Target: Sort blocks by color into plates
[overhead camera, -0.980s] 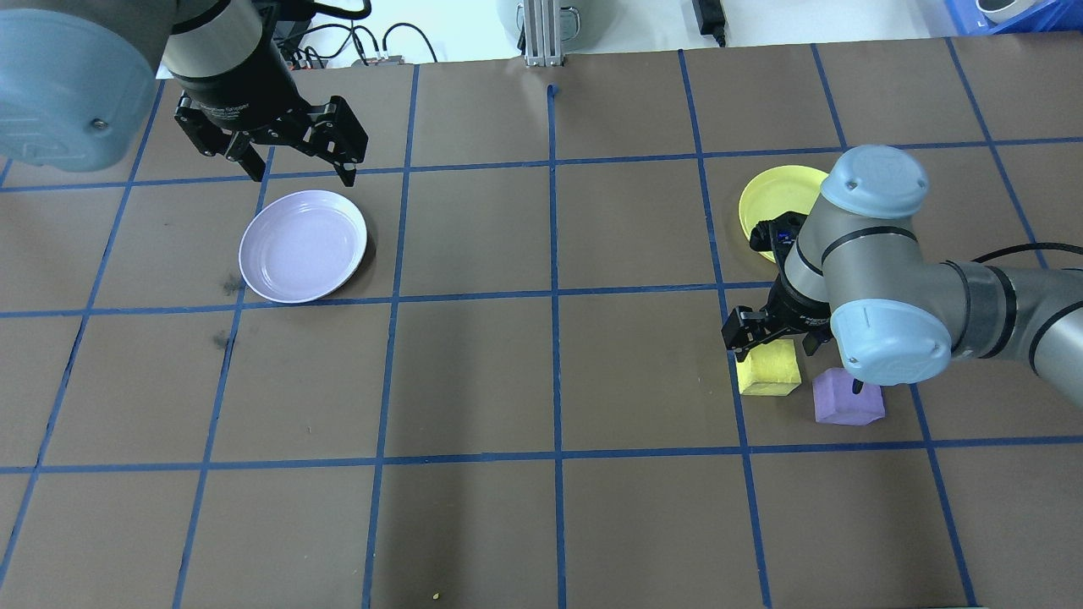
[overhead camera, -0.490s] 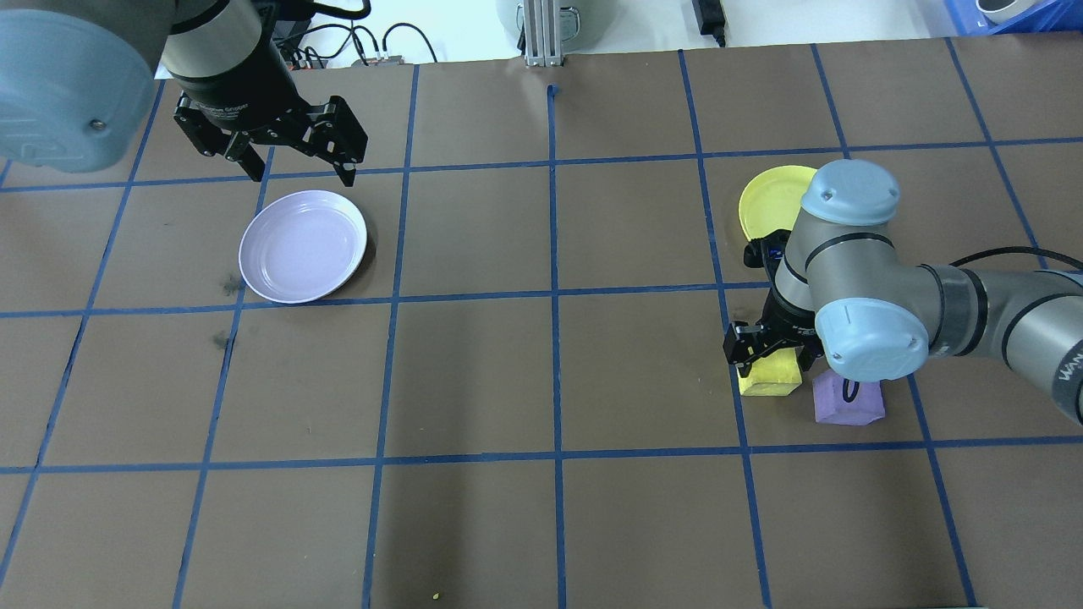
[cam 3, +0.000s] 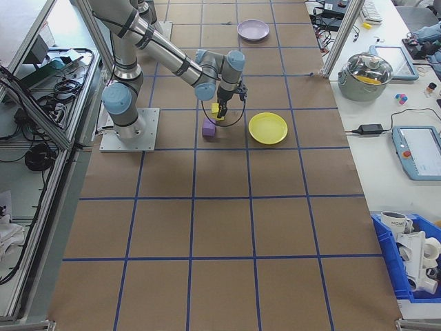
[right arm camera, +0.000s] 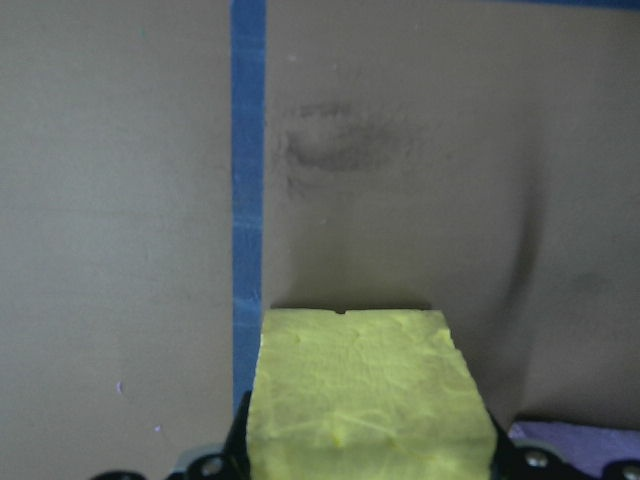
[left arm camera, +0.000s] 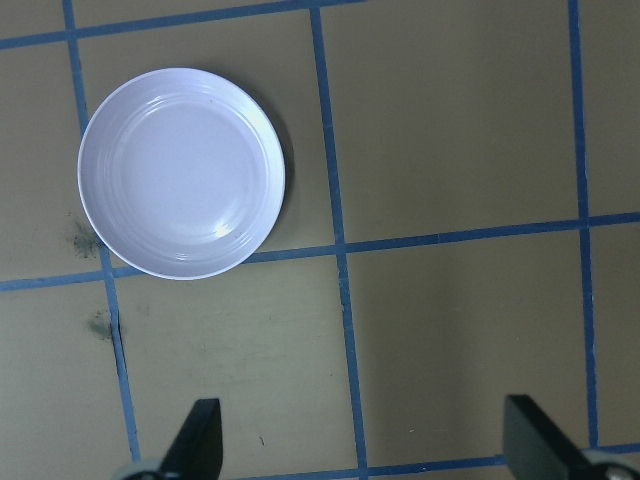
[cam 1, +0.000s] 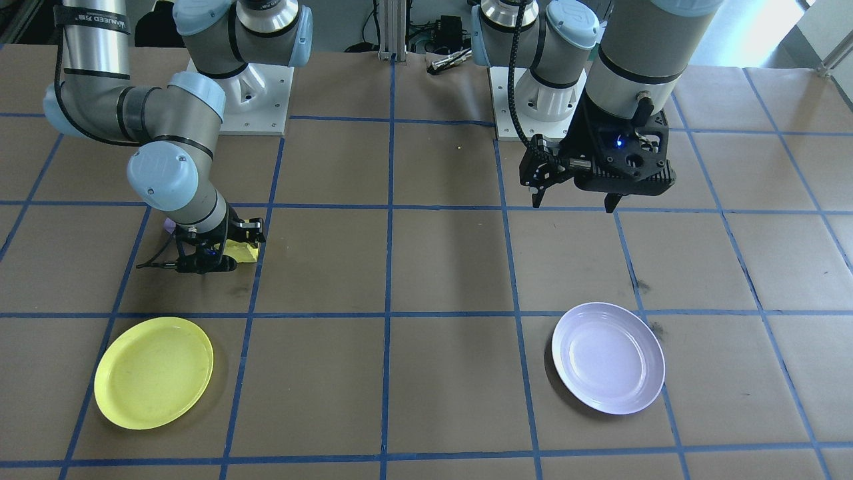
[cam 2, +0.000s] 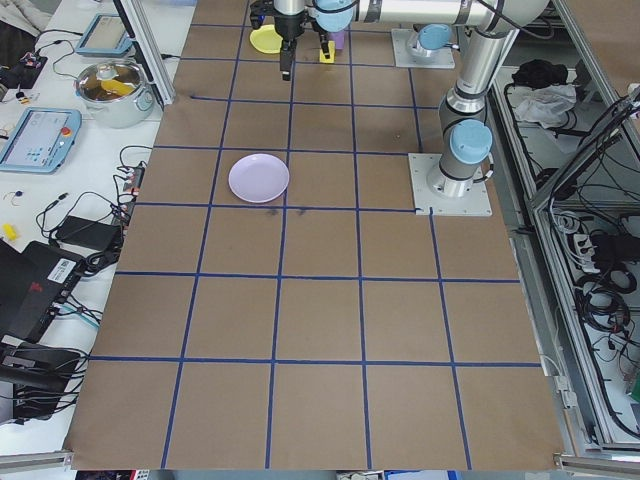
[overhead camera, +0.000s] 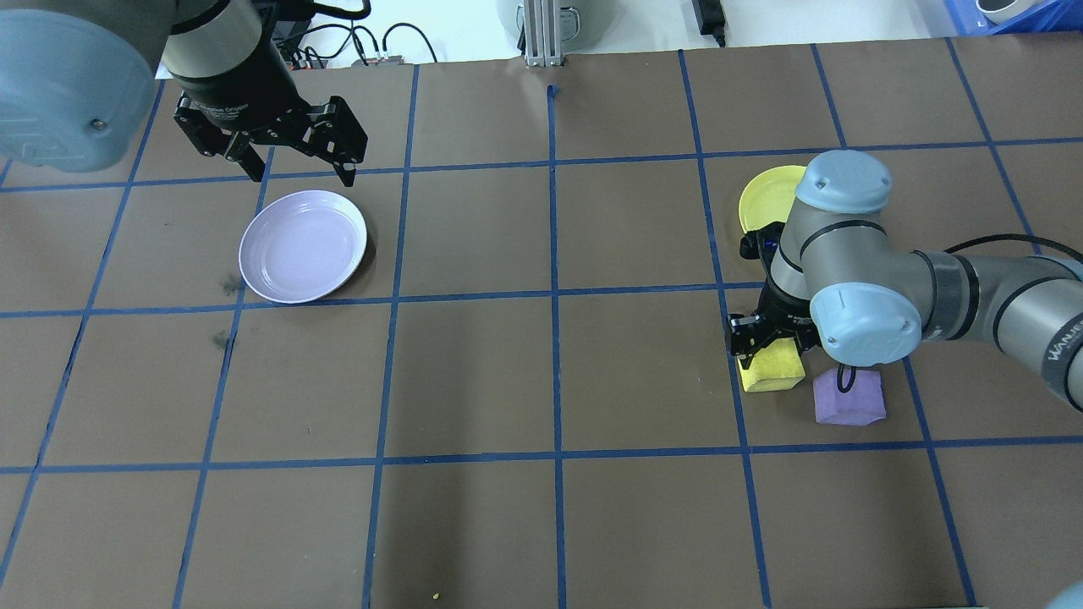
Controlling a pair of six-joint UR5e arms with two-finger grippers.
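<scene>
Jaws of the left gripper (overhead camera: 292, 161) stand spread wide and empty above the bench (overhead camera: 550, 381), at the far edge of the lavender plate (overhead camera: 303, 246), which we find bare. Further right, the yellow plate (overhead camera: 761, 196) lies partly hidden by the right arm. We record the right gripper (overhead camera: 766, 338) low, its jaws clamped against both sides of the yellow block (overhead camera: 772, 370). The purple block (overhead camera: 849, 397) sits just beside it on the bench, untouched.

Steel pot (cam 3: 374, 71) with lid, tablet (cam 3: 414, 152), power adapter (cam 3: 373, 129) on side bench.
</scene>
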